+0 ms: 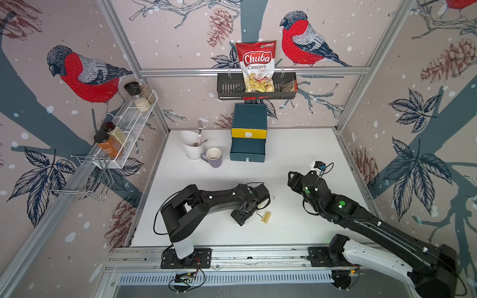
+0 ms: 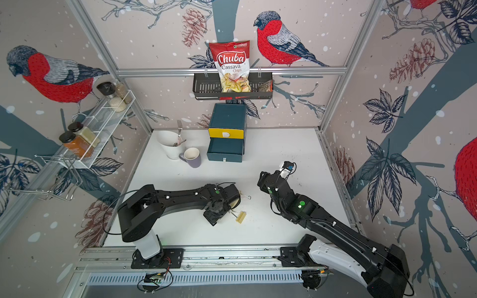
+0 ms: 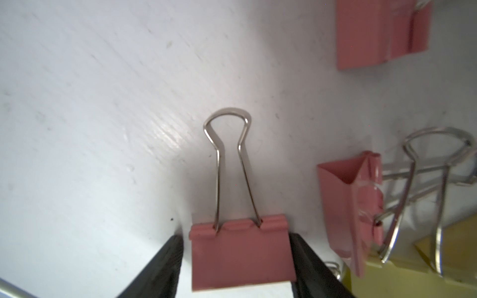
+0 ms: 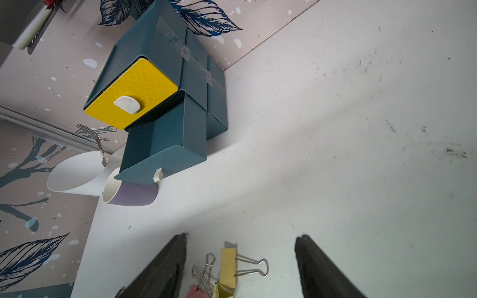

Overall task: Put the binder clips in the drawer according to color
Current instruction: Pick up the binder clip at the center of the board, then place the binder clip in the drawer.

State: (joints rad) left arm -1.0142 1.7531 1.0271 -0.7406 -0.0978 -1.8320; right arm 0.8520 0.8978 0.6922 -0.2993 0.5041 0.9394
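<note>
Pink binder clip lies on table, bracketed by left gripper; jaws apart, seemingly just short of contact.
One-sided closure could skid or twist it out; right gripper is held open; drawer stands well apart.

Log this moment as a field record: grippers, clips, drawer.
left gripper: open, straddling a pink binder clip lying on the table, not yet clamped
right gripper: open, empty
yellow binder clip: on the table beside the left gripper
drawer chest: yellow top front pushed in; teal drawer below it pulled out
</note>
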